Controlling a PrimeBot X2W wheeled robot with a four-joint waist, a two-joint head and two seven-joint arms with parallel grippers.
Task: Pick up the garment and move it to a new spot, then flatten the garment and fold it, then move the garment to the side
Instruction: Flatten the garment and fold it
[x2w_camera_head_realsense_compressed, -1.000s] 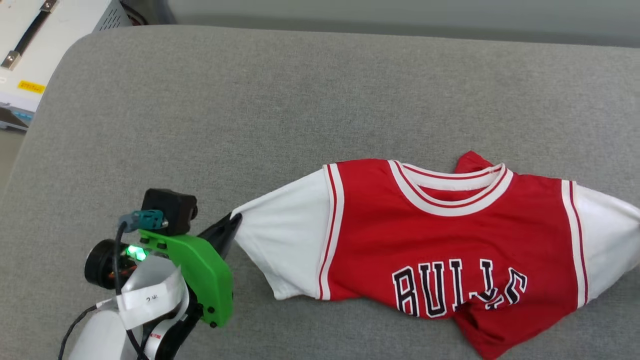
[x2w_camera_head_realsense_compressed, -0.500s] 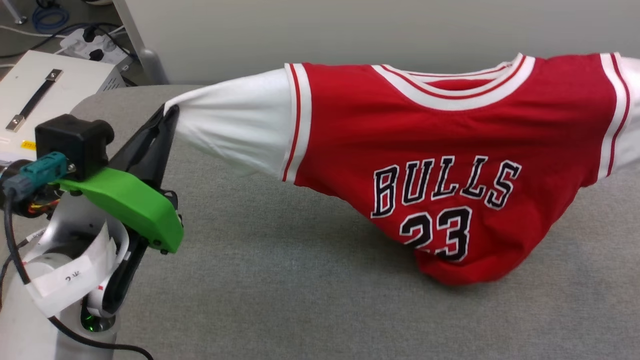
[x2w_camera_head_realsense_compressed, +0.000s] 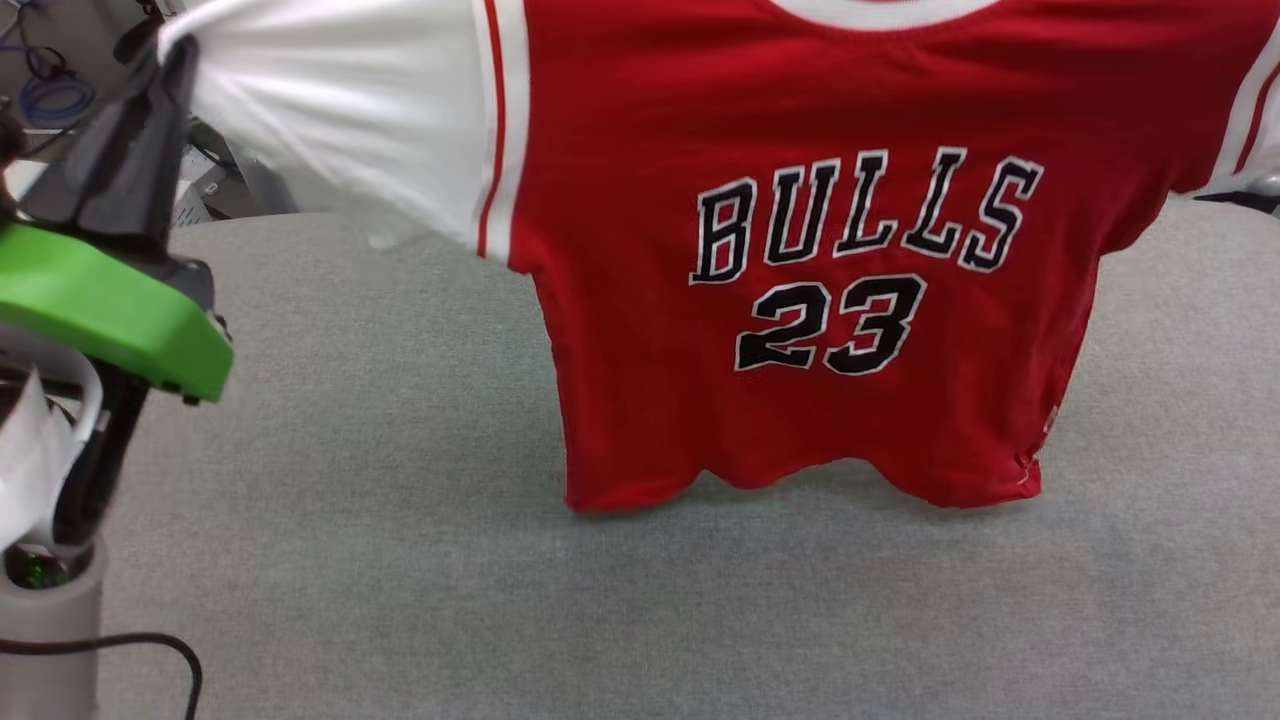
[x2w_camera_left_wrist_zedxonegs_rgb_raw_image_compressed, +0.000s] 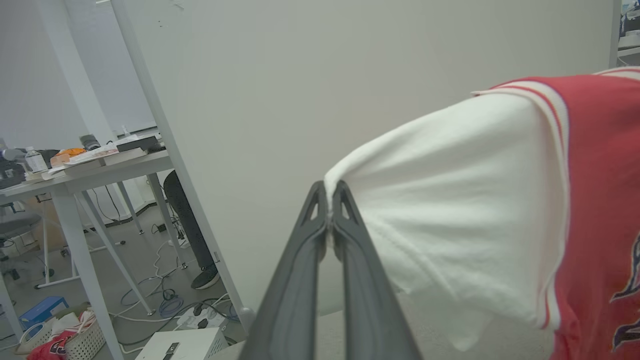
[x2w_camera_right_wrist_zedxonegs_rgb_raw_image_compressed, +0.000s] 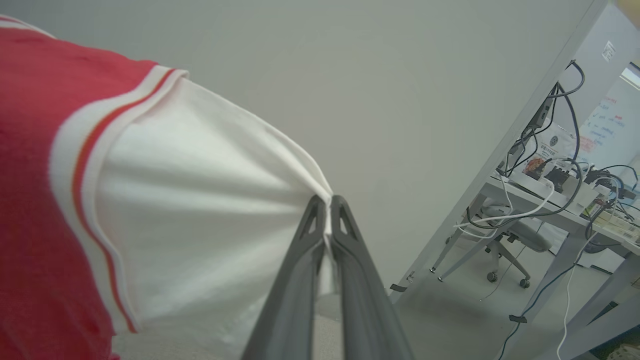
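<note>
The garment (x2w_camera_head_realsense_compressed: 800, 230), a red jersey with white sleeves and black "BULLS 23" lettering, hangs stretched in the air over the grey cushion (x2w_camera_head_realsense_compressed: 420, 560), its hem just above the fabric. My left gripper (x2w_camera_head_realsense_compressed: 165, 60) is shut on the tip of the left white sleeve (x2w_camera_left_wrist_zedxonegs_rgb_raw_image_compressed: 450, 200), at the head view's upper left. In the left wrist view the gripper (x2w_camera_left_wrist_zedxonegs_rgb_raw_image_compressed: 329, 197) pinches the sleeve edge. My right gripper (x2w_camera_right_wrist_zedxonegs_rgb_raw_image_compressed: 326, 202) is shut on the other white sleeve (x2w_camera_right_wrist_zedxonegs_rgb_raw_image_compressed: 200, 210); the garment (x2w_camera_right_wrist_zedxonegs_rgb_raw_image_compressed: 35, 150) stretches away to that view's left.
A pale wall stands behind the cushion. Desks (x2w_camera_left_wrist_zedxonegs_rgb_raw_image_compressed: 75, 175), cables on the floor and a white box (x2w_camera_left_wrist_zedxonegs_rgb_raw_image_compressed: 180, 345) lie to the left. A desk with wires (x2w_camera_right_wrist_zedxonegs_rgb_raw_image_compressed: 560, 195) and a chair stand to the right.
Both grippers have lifted the garment off the cushion, from lying crumpled to hanging stretched with the number showing. The head camera has tilted upward too.
</note>
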